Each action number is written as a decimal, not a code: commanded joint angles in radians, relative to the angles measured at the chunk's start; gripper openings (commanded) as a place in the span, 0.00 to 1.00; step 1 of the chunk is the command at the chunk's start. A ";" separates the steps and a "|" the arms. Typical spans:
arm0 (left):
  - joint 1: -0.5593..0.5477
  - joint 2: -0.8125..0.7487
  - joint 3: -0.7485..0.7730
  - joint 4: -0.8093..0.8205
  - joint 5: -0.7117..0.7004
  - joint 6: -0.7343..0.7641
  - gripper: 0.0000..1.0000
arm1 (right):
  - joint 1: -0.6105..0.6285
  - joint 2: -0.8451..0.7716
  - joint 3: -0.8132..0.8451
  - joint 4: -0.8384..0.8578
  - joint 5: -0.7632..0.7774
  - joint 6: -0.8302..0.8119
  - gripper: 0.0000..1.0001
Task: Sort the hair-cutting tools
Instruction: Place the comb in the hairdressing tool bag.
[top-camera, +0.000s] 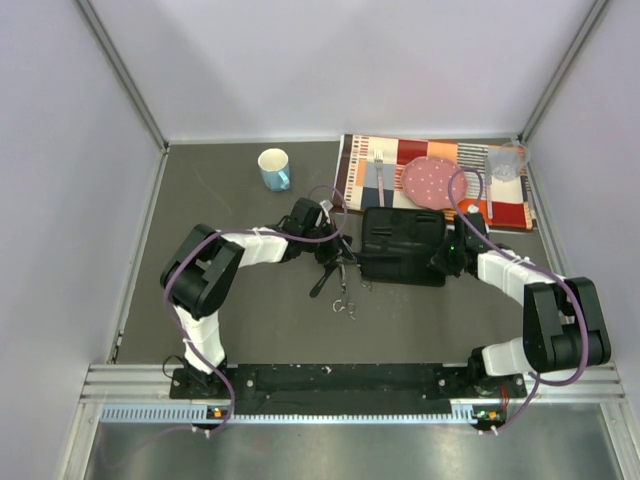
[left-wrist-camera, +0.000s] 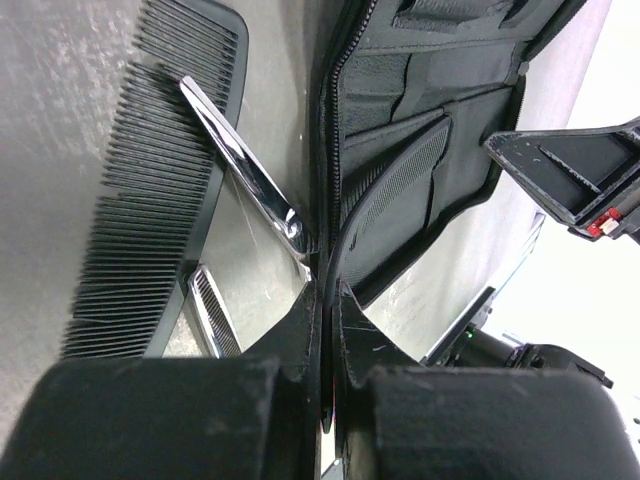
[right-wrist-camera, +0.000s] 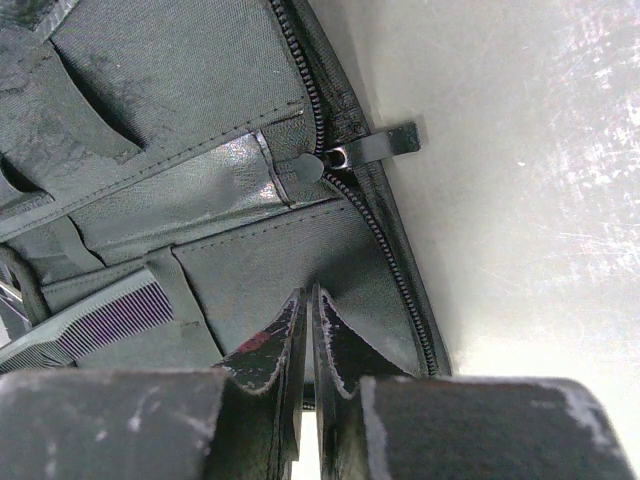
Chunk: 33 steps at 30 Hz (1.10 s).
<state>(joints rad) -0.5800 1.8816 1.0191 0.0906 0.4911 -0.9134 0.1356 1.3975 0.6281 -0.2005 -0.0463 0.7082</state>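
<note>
The left tool (left-wrist-camera: 328, 290), pinched shut, is sitting lower right of a fine-toothed black comb (left-wrist-camera: 150, 200) and glossy steel scissors (left-wrist-camera: 245, 170). The right tool (right-wrist-camera: 308, 300), also closed, is hovering at the woven zippered case (right-wrist-camera: 180, 90).

Before me: comb (left-wrist-camera: 140, 230), matt black plastic; scissors (left-wrist-camera: 245, 165), mirror-polished metal; zip case (right-wrist-camera: 200, 90), matt black woven cloth.

Bright even light from above; the left hand (left-wrist-camera: 327, 297) blurs close up, and glare whitens the table (right-wrist-camera: 520, 200).

Comb (left-wrist-camera: 150, 200), scissors (top-camera: 345, 304) near case (top-camera: 403, 245), apparently.
</note>
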 joint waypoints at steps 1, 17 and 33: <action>-0.003 -0.010 -0.005 0.014 -0.109 0.025 0.00 | 0.012 0.028 -0.044 -0.024 0.049 -0.010 0.06; -0.012 -0.030 -0.031 -0.086 0.020 -0.025 0.00 | 0.012 0.035 -0.038 -0.022 0.028 -0.009 0.06; -0.029 0.007 -0.064 0.017 0.014 -0.159 0.00 | 0.012 0.034 -0.039 -0.020 0.023 -0.012 0.06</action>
<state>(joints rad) -0.5865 1.8359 0.9138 0.1352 0.5163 -1.0649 0.1356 1.3972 0.6281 -0.1993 -0.0483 0.7082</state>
